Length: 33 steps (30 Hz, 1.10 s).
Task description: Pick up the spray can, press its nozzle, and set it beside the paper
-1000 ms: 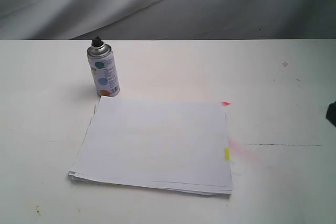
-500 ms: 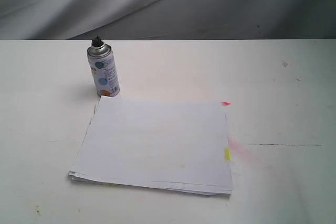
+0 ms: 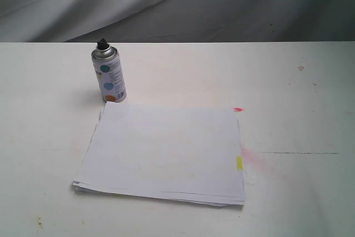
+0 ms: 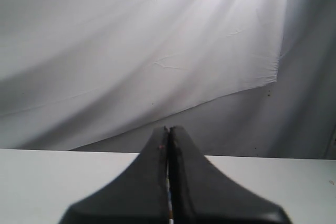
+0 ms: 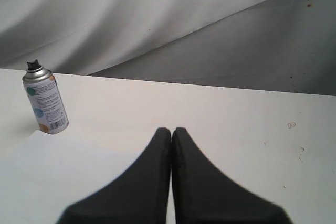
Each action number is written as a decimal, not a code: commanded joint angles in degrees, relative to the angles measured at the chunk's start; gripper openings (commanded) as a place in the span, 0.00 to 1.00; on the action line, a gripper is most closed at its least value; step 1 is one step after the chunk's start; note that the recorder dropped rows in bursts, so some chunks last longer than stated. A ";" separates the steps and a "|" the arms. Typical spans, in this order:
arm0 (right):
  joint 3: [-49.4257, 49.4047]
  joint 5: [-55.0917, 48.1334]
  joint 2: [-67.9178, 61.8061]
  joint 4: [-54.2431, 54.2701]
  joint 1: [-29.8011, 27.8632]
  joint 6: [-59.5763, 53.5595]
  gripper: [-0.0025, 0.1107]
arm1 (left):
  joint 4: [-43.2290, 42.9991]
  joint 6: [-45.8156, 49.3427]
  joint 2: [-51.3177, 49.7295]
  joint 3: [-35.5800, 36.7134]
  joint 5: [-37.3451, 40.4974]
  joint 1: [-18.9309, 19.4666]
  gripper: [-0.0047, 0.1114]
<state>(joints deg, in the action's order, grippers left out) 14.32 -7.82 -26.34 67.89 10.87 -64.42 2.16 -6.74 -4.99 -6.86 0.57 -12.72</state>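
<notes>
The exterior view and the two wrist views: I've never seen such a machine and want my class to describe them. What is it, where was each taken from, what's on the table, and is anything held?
It is a robot with two arms, each ending in a claw. The exterior view comes from a camera off the arms; neither arm shows in it. On the white table stands a spray can, upright, with a black nozzle on top; close by lies a stack of paper. The wrist views come from a camera on each arm: the dark wedges are the left claw and the right claw. Both are shut and hold nothing.
</notes>
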 commanded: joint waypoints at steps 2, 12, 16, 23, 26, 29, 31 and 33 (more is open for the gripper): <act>-0.46 0.85 1.21 -22.25 -0.22 22.95 0.02 | 0.31 -0.16 0.04 0.21 -0.57 0.04 0.05; -8.54 10.71 3.31 -52.98 -0.66 57.00 0.02 | 0.31 -0.29 0.04 0.21 -0.57 0.04 0.05; -10.42 10.01 3.31 -52.98 -4.33 57.95 0.02 | 0.31 -0.29 0.04 0.21 -0.57 0.04 0.05; -11.60 10.55 5.65 -57.49 -10.25 59.11 0.02 | 0.31 -0.29 0.04 0.21 -0.57 0.04 0.05; -14.32 10.94 9.45 -58.33 -10.23 59.50 0.02 | 0.31 -0.10 0.04 0.21 -0.57 0.04 0.05; -14.32 7.82 12.89 -58.45 -10.23 60.29 0.02 | 0.31 -0.10 0.04 0.21 -0.57 0.04 0.05; -14.32 6.37 14.57 -58.77 -10.23 60.02 0.02 | 0.31 -0.10 0.04 0.21 -0.57 0.04 0.05; -14.32 6.24 15.46 -58.32 -10.23 60.02 0.02 | 0.31 -0.10 0.04 0.21 -0.57 0.04 0.05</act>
<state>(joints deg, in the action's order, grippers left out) 0.22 -0.68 -12.38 10.18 1.04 -4.57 2.16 -6.74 -4.99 -6.86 0.57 -12.72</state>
